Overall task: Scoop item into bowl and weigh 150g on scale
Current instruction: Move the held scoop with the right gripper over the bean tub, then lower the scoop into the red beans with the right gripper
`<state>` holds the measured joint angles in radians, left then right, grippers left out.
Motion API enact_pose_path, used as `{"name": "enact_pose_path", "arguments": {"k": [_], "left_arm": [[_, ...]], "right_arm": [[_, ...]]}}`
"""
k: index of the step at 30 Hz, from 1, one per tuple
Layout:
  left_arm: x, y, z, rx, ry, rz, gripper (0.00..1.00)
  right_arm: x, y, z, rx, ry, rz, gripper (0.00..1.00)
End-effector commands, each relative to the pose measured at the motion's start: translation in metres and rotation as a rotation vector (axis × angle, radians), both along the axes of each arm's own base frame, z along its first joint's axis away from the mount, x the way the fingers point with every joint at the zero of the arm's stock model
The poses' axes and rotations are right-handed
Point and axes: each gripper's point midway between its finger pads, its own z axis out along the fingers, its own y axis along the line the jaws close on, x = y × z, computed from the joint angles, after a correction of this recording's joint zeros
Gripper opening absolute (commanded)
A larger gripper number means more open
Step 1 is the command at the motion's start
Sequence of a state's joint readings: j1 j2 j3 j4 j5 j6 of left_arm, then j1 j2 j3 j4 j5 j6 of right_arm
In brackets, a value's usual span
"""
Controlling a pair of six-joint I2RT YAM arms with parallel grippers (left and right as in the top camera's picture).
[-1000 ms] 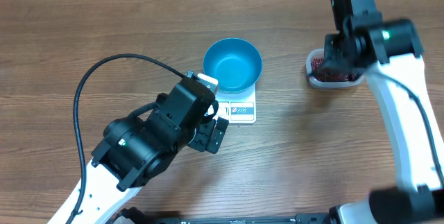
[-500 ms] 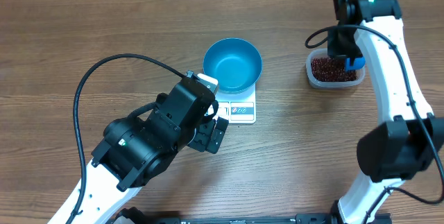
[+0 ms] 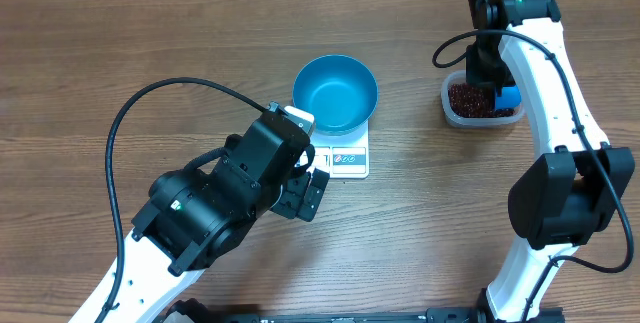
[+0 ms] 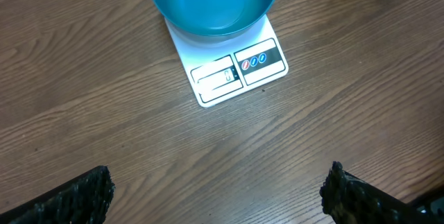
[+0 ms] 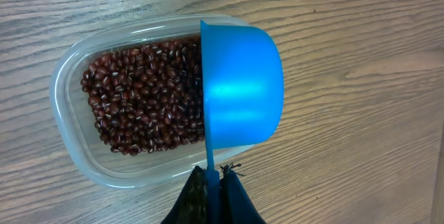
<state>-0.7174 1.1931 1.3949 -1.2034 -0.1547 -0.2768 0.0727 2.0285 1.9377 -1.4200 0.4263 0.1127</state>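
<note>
Beans, glossy red-brown, fill clear rounded plastic tub; right claw pinches smooth blue scoop handle, left claw spread wide.

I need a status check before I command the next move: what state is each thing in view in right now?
bowl: empty, sitting on the scale.
scale: under the bowl, display unreadable from here.
beans: heaped in the tub.
tub: open, holding the beans.
scoop: on its side over the tub, contents hidden.
left fingers: open, holding nothing.
right fingers: shut on the scoop's handle.
</note>
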Motion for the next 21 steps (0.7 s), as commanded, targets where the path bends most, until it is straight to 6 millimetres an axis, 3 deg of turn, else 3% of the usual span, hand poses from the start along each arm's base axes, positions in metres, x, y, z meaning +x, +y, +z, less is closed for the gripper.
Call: {"name": "enact_pose_path", "arguments": {"k": [1, 8, 21], "left_arm": [[0.003, 0.002, 0.01, -0.004, -0.036, -0.004, 1.0], [0.003, 0.002, 0.01, -0.004, -0.036, -0.004, 1.0], [0.003, 0.002, 0.01, -0.004, -0.036, -0.004, 1.0]], "right_arm": [[0.004, -0.005, 0.005, -0.025, -0.034, -0.021, 0.04], [-0.001, -0.003, -0.021, -0.02, 0.057, -0.022, 0.04], [-0.003, 0.016, -0.026, 0.035, 0.077, 0.011, 0.04]]}}
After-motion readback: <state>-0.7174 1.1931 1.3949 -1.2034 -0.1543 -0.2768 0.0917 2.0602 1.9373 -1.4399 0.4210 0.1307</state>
